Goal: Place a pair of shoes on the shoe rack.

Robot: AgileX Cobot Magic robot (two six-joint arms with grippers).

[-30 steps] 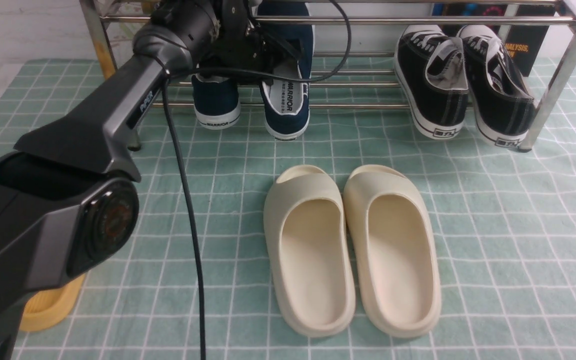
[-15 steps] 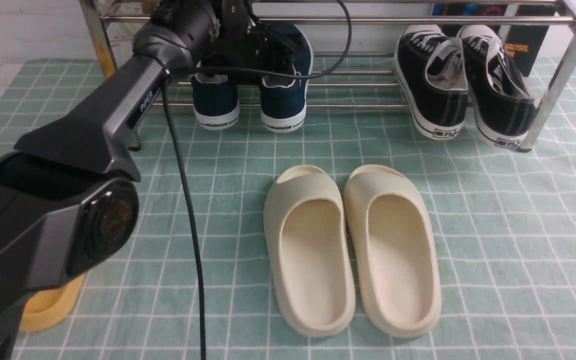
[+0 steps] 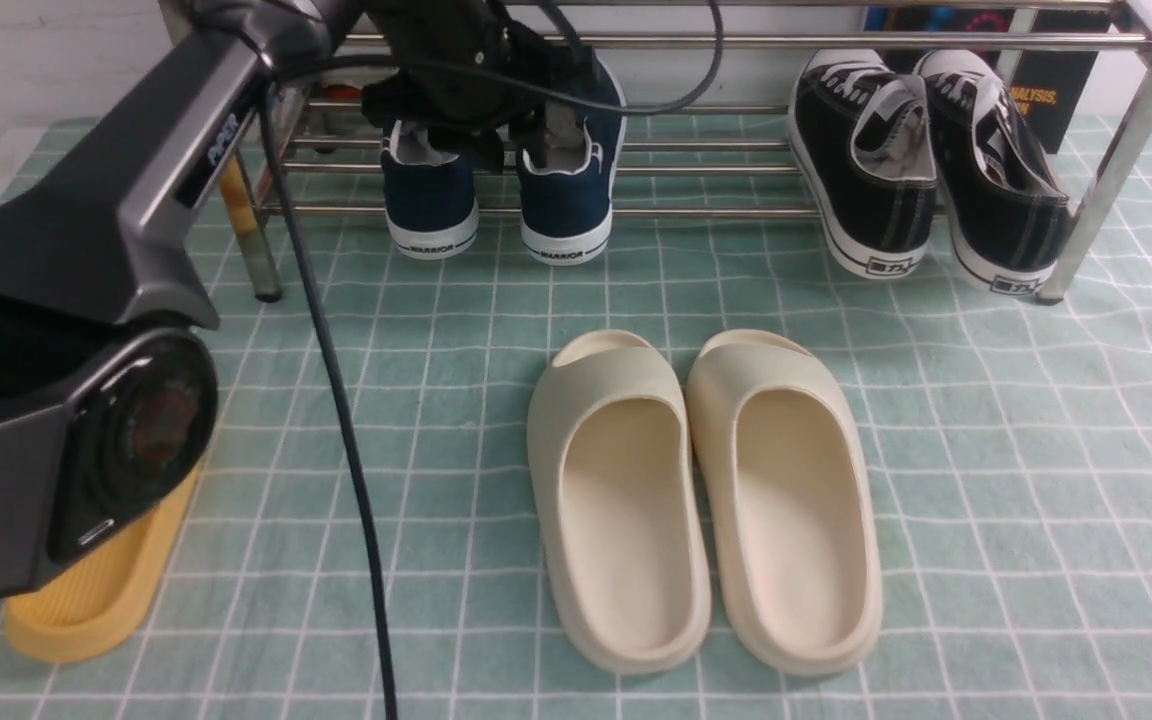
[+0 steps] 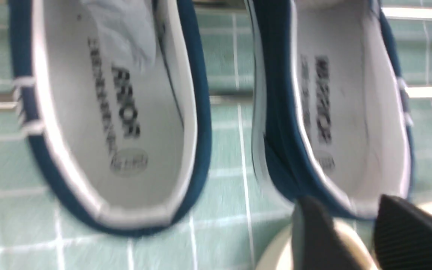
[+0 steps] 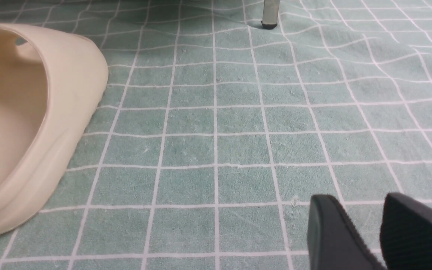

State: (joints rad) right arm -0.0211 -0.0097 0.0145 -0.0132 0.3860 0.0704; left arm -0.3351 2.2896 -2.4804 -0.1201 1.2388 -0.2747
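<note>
**Near zone.** One yellow slide (image 3: 86,595) lies at the left edge of the green checked cloth (image 3: 986,480), partly hidden by the left arm (image 3: 86,250). Two cream slides (image 3: 621,500) sit side by side at the centre, openings toward the camera. The right gripper (image 5: 358,210) hangs low over bare cloth, jaws parted and empty.

**Far zone.** The shoe rack (image 3: 1121,150) carries four shoes on its lower bars. The pair of shoes (image 3: 566,200), two navy slip-ons, stands at the left with heels forward. Two black sneakers (image 3: 866,170) stand at the right. The left gripper (image 4: 351,210) hovers just above the right navy heel, jaws parted, gripping nothing.
</note>
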